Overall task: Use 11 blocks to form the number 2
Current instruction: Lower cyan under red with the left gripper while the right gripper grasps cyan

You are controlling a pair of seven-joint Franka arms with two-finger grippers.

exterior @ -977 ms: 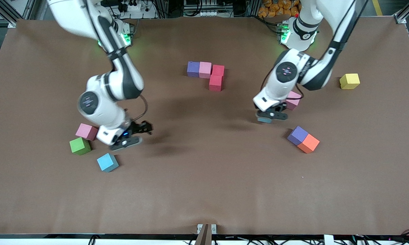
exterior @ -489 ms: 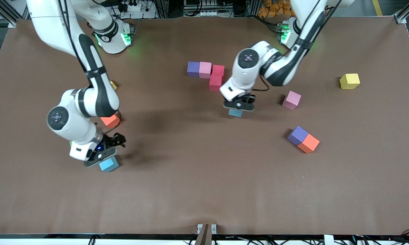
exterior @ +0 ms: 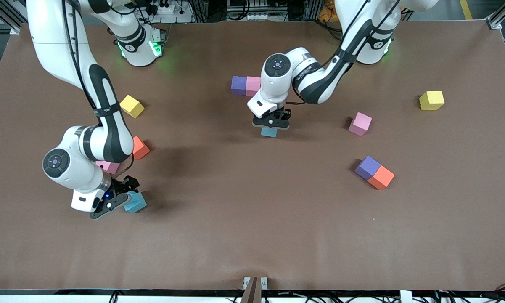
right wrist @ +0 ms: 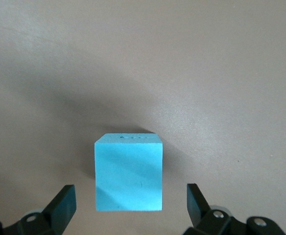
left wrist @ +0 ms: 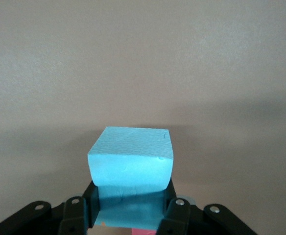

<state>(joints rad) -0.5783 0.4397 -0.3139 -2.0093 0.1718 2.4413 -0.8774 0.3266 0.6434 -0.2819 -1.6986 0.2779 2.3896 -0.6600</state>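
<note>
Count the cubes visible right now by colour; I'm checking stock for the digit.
Purple cubes: 2
Pink cubes: 3
Light blue cubes: 2
Orange cubes: 2
Yellow cubes: 2
Total: 11 in view; the arms may hide others.

Brown table (exterior: pixel 252 235). Light blue block (exterior: pixel 269 132) and a second light blue block (exterior: pixel 135 203) are seen. Purple block (exterior: pixel 238 85) beside pink block (exterior: pixel 252 86). Purple-orange pair (exterior: pixel 374 173). Two yellow cubes (exterior: pixel 431 100) (exterior: pixel 131 105). White-and-black arms.
</note>
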